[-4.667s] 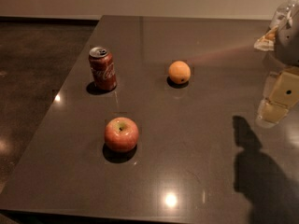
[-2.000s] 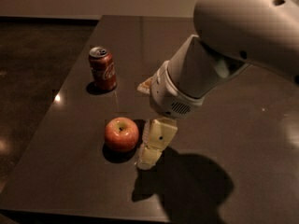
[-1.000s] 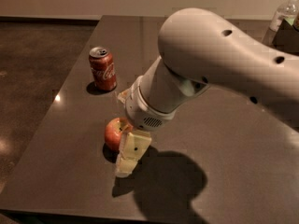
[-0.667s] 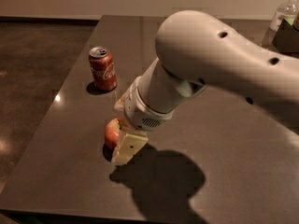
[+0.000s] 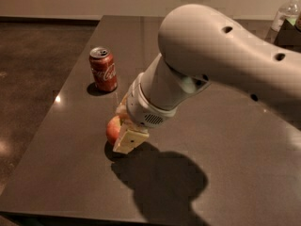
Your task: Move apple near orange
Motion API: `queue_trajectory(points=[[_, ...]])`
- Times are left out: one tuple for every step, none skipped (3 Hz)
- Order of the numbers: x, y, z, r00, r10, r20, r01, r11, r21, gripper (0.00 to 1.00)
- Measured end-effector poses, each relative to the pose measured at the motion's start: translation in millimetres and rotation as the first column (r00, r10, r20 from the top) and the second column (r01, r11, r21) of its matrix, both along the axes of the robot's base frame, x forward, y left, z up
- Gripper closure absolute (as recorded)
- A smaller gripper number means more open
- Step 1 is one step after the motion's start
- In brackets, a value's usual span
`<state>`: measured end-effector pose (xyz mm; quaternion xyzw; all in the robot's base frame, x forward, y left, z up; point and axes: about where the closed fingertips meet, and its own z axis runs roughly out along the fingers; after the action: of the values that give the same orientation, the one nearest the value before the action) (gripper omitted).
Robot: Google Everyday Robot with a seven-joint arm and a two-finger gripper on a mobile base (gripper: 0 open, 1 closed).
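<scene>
The red apple (image 5: pixel 112 130) is held just off the dark table (image 5: pixel 66 173) at the front left; only its left side shows. My gripper (image 5: pixel 125 138) is down at the apple, its cream tip right against the apple's right front side and covering much of it. The big white arm (image 5: pixel 211 65) reaches in from the upper right. The orange is hidden behind the arm.
A red soda can (image 5: pixel 103 69) stands upright behind and to the left of the apple. A clear plastic bottle (image 5: pixel 286 13) and a dark object are at the far right corner. The table's left and front edges are close to the apple.
The arm swung in from the right and came down on the apple. Over the last second the gripper closed and rose slightly, covering more of the apple. The can stayed put; the apple rose slightly.
</scene>
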<state>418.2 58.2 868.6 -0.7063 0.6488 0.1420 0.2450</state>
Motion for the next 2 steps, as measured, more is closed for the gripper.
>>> queue_trajectory(points=[[12,-10,12,0.9993,-0.034,0.018,0.034,0.999,-0.002,0.93],[38,-32,25,0.9932,-0.108,0.045,0.108,0.994,-0.008,1.0]])
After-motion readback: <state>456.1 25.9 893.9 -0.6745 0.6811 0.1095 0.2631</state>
